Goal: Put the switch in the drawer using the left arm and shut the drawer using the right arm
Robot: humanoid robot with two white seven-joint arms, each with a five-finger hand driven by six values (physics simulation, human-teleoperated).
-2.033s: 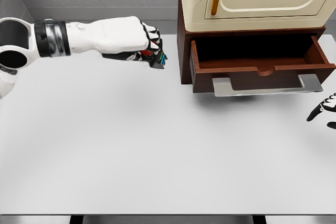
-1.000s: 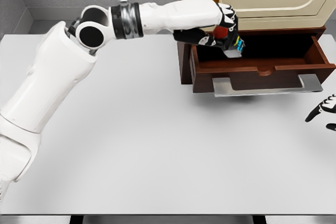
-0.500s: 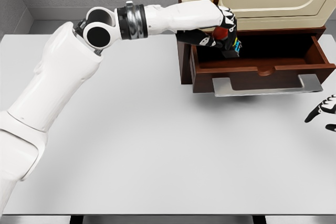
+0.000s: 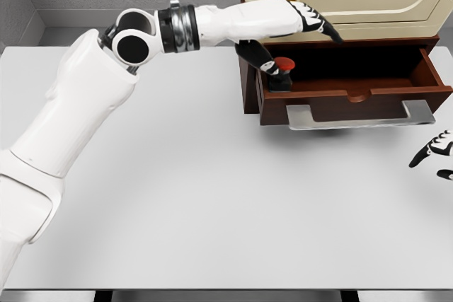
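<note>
The switch (image 4: 281, 73) is seen in the open drawer's (image 4: 368, 94) left end. The left hand (image 4: 306, 22) is spread empty above it; the right hand (image 4: 433, 155), fingers relaxed, is at the counter's (image 4: 212, 203) right edge.

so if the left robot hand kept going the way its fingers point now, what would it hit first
Probably the drawer's right side wall: the open left robot hand points right and slightly down over it. It may pass above instead; depth is unclear.
</note>
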